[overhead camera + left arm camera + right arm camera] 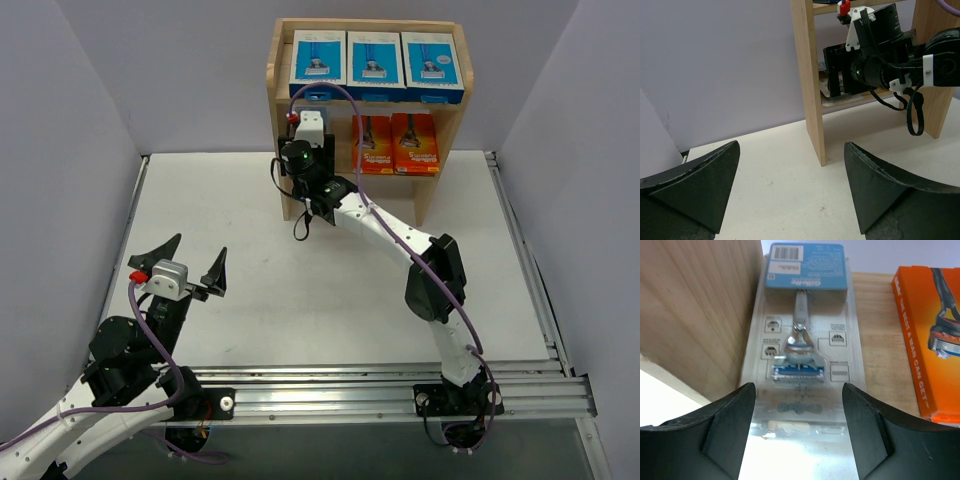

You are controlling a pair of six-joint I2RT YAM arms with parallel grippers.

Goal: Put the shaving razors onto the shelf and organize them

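- Top external view: a light wooden shelf (370,25) stands at the far side of a white desk (300,300). Three blue-and-white boxes (374,62) stand side by side on its top tier. Two orange boxes (414,143) stand side by side at the right of the middle tier.
- The right arm reaches into the left of the middle tier.
- Right wrist view: the right pincer (797,387) is spread, one finger on either side of the near end of a clear blister card (802,315). The card lies flat on the tier, just beside the wooden side panel and apart from the nearest orange box. It looks set down, not pinched.
- The left pincer (198,246) is spread wide and holds nothing. It hangs above the near left of the desk, well apart from the shelf.
- Progress: six packs are on the shelf, grouped by kind. No loose pack shows in any view, so the work seems nearly done. The lowest tier cannot be checked.
- Writing: the orange box's edge reads "THE BEST A MAN CAN GET". The card's blue label carries a barcode; its small print is too blurred to read.
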